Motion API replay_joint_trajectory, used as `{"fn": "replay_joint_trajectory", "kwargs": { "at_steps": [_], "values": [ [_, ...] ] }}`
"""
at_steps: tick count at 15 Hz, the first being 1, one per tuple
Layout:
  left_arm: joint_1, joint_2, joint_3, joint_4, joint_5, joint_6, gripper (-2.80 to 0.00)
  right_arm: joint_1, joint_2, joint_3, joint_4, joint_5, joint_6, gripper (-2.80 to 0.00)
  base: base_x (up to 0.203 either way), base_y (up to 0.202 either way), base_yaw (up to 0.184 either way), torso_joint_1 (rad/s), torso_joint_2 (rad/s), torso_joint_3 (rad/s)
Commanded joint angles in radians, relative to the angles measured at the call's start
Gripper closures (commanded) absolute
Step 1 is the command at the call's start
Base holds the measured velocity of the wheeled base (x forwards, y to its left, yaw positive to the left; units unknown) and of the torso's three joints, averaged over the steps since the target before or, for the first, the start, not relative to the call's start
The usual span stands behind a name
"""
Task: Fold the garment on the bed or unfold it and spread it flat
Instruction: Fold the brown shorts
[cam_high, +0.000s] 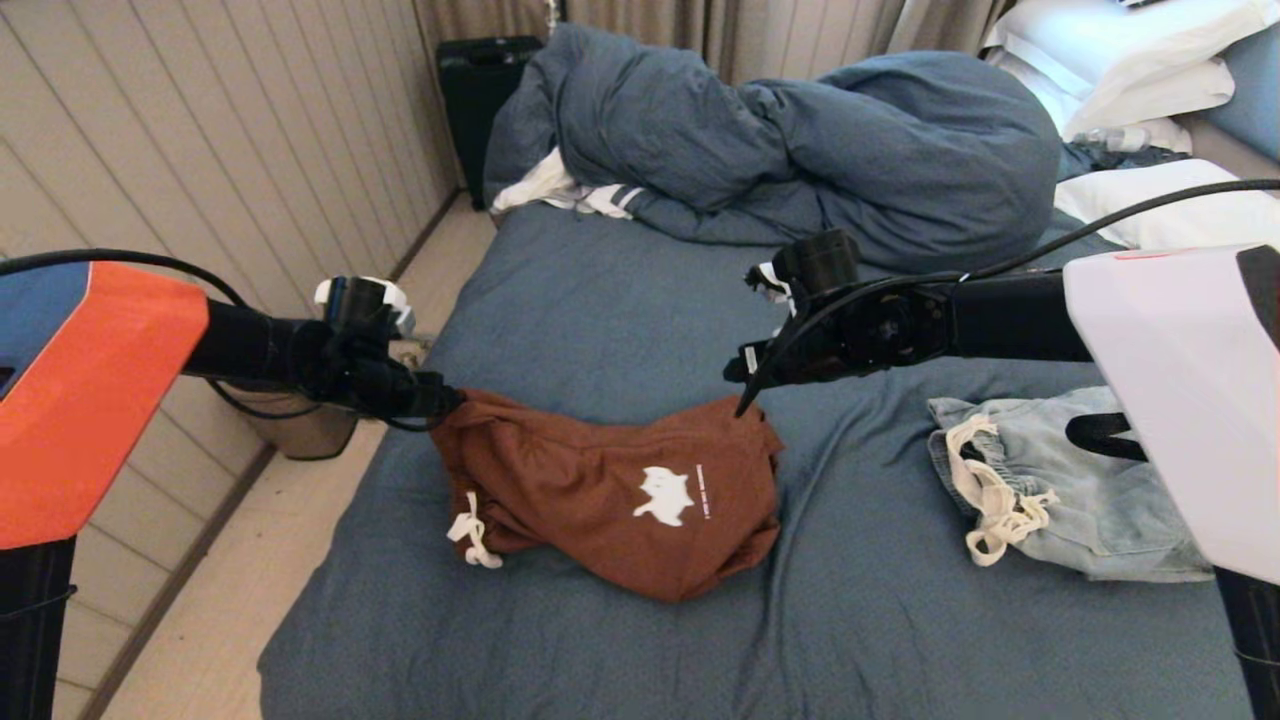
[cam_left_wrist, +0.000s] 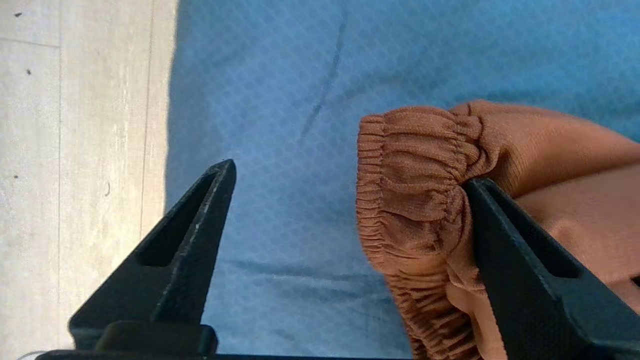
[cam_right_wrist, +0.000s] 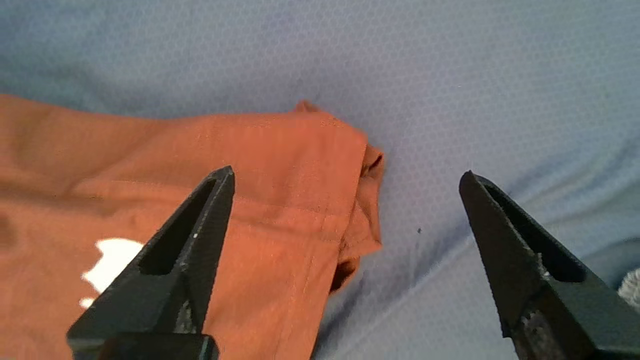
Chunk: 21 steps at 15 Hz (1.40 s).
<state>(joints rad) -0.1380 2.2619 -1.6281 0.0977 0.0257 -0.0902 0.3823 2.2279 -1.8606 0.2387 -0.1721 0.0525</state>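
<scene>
Across the near half of the bed (cam_high: 620, 300), on its wrinkled slate-blue sheet, a rust-brown garment (cam_high: 610, 490) is seen lying in a folded, somewhat bunched bundle, with a white animal print (cam_high: 664, 496) facing up and a white drawstring (cam_high: 472, 532) hanging at its left end. The left hand (cam_left_wrist: 345, 185) is held just above the garment's left end, by the bed's left edge; its fingers are spread wide and nothing is gripped, though one finger (cam_left_wrist: 505, 240) is seen touching the gathered elastic waistband (cam_left_wrist: 410, 190) while the other stands over bare sheet. The right hand (cam_right_wrist: 345, 185) is held over the garment's right end, released as well, with its fingers parted: one is seen over the brown cloth near the print, the other over bare sheet, and the folded corner of the garment lies between them, below the tips. Whether that hand touches the cloth cannot be told. A pale denim garment (cam_high: 1060, 500) with a cream drawstring is seen to the right of the brown one, apart from it on the sheet. At the far end of the bed a bunched blue duvet (cam_high: 800, 140) is piled, with white pillows (cam_high: 1120, 70) at the far right. A pale floor (cam_high: 250, 570) and a panelled wall run along the bed's left side.
</scene>
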Motion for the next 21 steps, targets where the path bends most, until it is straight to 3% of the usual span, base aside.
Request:
{"fn": "replay_joint_trajectory", "kwargs": {
  "at_steps": [1, 6, 9, 11, 12, 13, 14, 18, 21],
  "values": [
    [-0.001, -0.016, 0.037, 0.005, 0.005, 0.002, -2.80, 0.014, -0.050, 0.040, 0.011, -0.007, 0.000, -2.80, 0.000, 0.000, 0.000, 0.000, 0.00, 0.000],
    [0.027, -0.139, 0.197, -0.040, -0.011, -0.003, -2.80, 0.016, -0.111, 0.049, 0.048, -0.027, 0.003, -2.80, 0.000, 0.000, 0.000, 0.000, 0.00, 0.000],
    [0.027, -0.082, 0.171, -0.112, 0.003, 0.001, -2.80, 0.017, -0.129, 0.064, 0.054, -0.027, 0.008, -2.80, 0.000, 0.000, 0.000, 0.000, 0.00, 0.000],
    [0.008, 0.008, 0.133, -0.314, 0.066, 0.004, -2.80, 0.017, -0.141, 0.086, 0.053, -0.027, 0.017, -2.80, 0.000, 0.000, 0.000, 0.000, 0.00, 0.000],
    [-0.016, 0.049, 0.118, -0.409, 0.142, 0.010, -2.80, 0.018, -0.145, 0.092, 0.053, -0.026, 0.020, -2.80, 0.000, 0.000, 0.000, 0.000, 0.00, 0.000],
    [-0.037, 0.075, 0.112, -0.475, 0.206, 0.025, -2.80, 0.017, -0.145, 0.093, 0.053, -0.026, 0.021, -2.80, 0.000, 0.000, 0.000, 0.000, 0.00, 0.000],
    [-0.054, 0.085, 0.120, -0.512, 0.228, 0.038, -2.80, 0.017, -0.145, 0.093, 0.053, -0.026, 0.024, -2.80, 0.000, 0.000, 0.000, 0.000, 0.00, 0.000],
    [-0.063, 0.049, 0.168, -0.522, 0.233, 0.032, -2.80, 0.029, -0.158, 0.115, 0.051, -0.026, 0.023, -2.80, 0.000, 0.000, 0.000, 0.000, 0.00, 0.000],
    [-0.059, -0.072, 0.219, -0.511, 0.230, 0.014, -2.80, 0.028, -0.173, 0.142, 0.050, -0.025, 0.026, -2.80, 0.000, 0.000, 0.000, 0.000, 0.00, 0.000]
  ]
}}
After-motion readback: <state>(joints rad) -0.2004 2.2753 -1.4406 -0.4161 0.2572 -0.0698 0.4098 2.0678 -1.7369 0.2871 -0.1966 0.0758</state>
